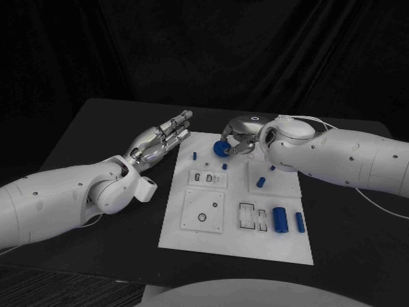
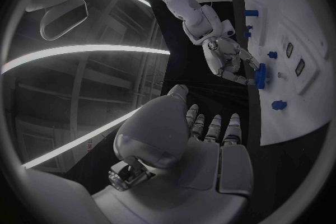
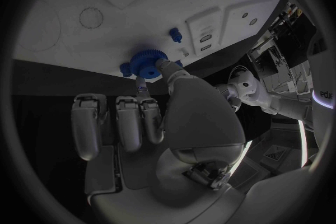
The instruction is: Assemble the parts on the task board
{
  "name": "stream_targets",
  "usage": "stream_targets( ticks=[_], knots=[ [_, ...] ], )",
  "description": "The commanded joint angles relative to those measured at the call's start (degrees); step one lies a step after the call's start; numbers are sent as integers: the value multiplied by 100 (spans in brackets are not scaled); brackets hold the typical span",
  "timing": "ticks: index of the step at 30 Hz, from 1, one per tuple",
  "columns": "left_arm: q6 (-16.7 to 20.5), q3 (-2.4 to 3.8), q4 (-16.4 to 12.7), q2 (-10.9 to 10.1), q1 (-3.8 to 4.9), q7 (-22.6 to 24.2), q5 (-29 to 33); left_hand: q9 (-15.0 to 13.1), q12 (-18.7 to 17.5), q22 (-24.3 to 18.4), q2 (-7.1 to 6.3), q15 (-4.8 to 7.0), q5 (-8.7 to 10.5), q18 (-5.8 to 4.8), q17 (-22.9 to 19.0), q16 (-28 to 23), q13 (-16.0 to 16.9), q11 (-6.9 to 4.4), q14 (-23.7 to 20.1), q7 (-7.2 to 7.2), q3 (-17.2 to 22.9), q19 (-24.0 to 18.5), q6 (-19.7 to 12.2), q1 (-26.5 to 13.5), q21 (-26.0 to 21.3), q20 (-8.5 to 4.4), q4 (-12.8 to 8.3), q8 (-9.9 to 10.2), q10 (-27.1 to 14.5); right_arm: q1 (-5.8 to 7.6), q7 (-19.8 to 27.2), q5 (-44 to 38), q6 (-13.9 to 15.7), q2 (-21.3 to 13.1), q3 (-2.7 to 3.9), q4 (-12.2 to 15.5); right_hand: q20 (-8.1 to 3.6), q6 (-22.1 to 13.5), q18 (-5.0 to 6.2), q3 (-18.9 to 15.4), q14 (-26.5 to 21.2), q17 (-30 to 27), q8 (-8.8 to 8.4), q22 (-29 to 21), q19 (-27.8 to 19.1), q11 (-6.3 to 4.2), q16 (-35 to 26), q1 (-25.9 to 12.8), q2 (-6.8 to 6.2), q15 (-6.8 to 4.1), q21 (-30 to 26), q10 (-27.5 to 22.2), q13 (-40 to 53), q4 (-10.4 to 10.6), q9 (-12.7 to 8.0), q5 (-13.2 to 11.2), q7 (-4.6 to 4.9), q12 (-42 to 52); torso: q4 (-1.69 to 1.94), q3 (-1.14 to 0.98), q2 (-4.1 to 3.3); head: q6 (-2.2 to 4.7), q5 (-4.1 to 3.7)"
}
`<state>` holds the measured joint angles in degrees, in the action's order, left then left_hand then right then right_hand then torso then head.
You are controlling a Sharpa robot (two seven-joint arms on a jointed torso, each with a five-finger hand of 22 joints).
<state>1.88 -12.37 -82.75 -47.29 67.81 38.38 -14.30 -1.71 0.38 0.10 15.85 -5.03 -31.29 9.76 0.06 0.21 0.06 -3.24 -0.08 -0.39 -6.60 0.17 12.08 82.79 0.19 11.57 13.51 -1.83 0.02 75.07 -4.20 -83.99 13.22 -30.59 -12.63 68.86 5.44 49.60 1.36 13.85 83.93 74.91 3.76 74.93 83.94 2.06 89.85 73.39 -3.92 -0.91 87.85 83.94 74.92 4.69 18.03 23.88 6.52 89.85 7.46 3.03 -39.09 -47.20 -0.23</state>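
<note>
Silver fingers of the left hand [image 1: 160, 140] hover spread, holding nothing, just left of the white task board [image 1: 214, 240] on the black counter [image 1: 103, 128]. At the board's far edge, the right hand [image 1: 244, 135] pinches a blue gear [image 1: 220, 149]. The hold looks slight, so the gear could slip or seat tilted.

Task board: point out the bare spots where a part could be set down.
Free: the task board's near strip, below the large blue cylinder. Crowded: the far end, where the right hand pinches a blue gear beside small blue pegs.
</note>
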Motion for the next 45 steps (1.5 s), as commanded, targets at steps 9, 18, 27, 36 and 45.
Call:
stream_targets(
  ticks=[9,18,27,36,45],
  knots=[
    [-87,5,13,29,-5,50,-2,-5,-38,-3,5,-38,-26,49,-6,-21,-6,38,8,16,41,-7,-8,3,-11,38,2,-21,-2,-27,54,-34,-22,20,-6,28,-100,-396,-40,-92,607,1509,7,1381,345,-133,15,-94,-5,-121,-82,606,1508,93,-187,-540,-113,15,-7,1,-1,-1,12],
    [-91,5,22,35,-5,45,-2,-5,-38,-2,6,-44,-26,49,-6,-21,-6,42,8,20,53,-6,-7,-1,-10,44,0,-21,-2,-27,23,-34,-58,17,-5,36,-111,-445,-33,-121,607,1509,0,1372,326,-146,15,-100,15,-132,-104,606,1508,104,-210,-671,-127,15,-5,-3,-1,-11,14],
    [-105,5,38,48,-5,41,-2,-5,-38,-2,6,-44,-26,49,-6,-21,-6,42,8,20,53,-6,-7,-1,-10,44,0,-21,-2,-27,25,-34,-66,13,-4,31,-122,-521,-23,-112,607,1509,-5,1358,297,-165,15,-50,54,-145,-139,606,1508,80,-245,-639,-155,15,-10,-2,-2,-12,9],
    [-116,5,45,51,-7,29,-2,-6,-38,-2,8,-51,-27,49,-6,-21,-6,46,8,24,65,-5,-6,-4,-10,51,-2,-21,-2,-27,69,-34,-63,11,-5,60,-240,-615,-14,-120,607,1509,-4,1349,277,-360,15,-6,106,-291,-166,606,1508,56,-345,-578,-428,15,-6,-1,3,7,6],
    [-125,5,42,48,-7,18,-2,-8,-38,-1,11,-55,-28,49,-6,-21,-6,49,8,27,72,-4,9,-5,-9,54,-4,-24,-2,-27,76,-34,-39,12,-5,59,-372,-726,11,-88,607,1509,-5,1315,206,-510,15,25,181,-424,-254,606,1508,42,-493,-460,-671,15,-4,1,-1,8,1]
  ],
)
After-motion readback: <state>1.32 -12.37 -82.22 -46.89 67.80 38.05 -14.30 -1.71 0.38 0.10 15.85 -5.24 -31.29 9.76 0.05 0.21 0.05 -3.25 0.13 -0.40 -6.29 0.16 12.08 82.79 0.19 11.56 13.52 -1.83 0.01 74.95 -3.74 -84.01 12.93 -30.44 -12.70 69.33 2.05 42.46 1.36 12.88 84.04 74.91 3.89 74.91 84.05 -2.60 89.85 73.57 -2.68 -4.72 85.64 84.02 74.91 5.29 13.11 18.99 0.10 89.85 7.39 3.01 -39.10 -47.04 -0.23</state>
